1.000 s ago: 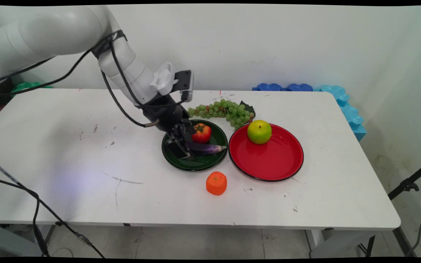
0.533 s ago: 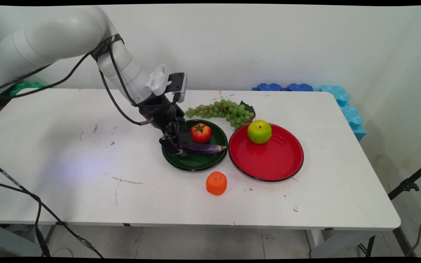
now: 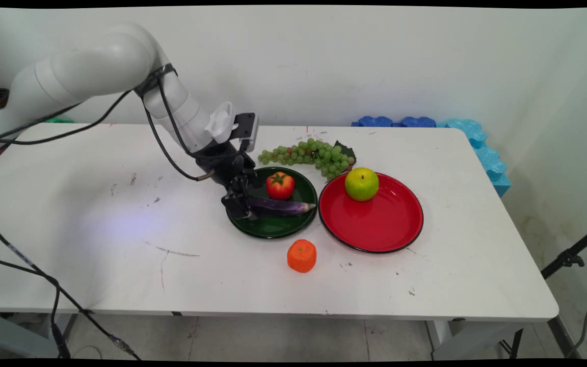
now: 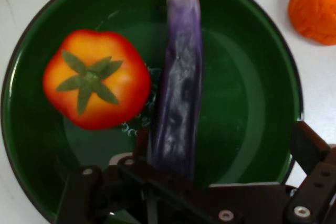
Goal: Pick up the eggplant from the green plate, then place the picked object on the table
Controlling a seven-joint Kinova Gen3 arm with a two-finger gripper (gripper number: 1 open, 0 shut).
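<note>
A purple eggplant lies across the dark green plate, with a red tomato beside it on the same plate. My gripper hovers low at the plate's left rim, over the eggplant's thick end. It is open. In the hand view the eggplant's end lies between the fingers, close against the left finger, and the right finger stands well apart. An orange mandarin sits on the table just in front of the plate.
A red plate with a green apple on its far side touches the green plate's right. A bunch of green grapes lies behind both plates. Blue foam pieces line the table's far right corner.
The gripper has drawn back to the left, from over the plate's middle to its left rim. More of the eggplant shows now; it lies in the same place.
</note>
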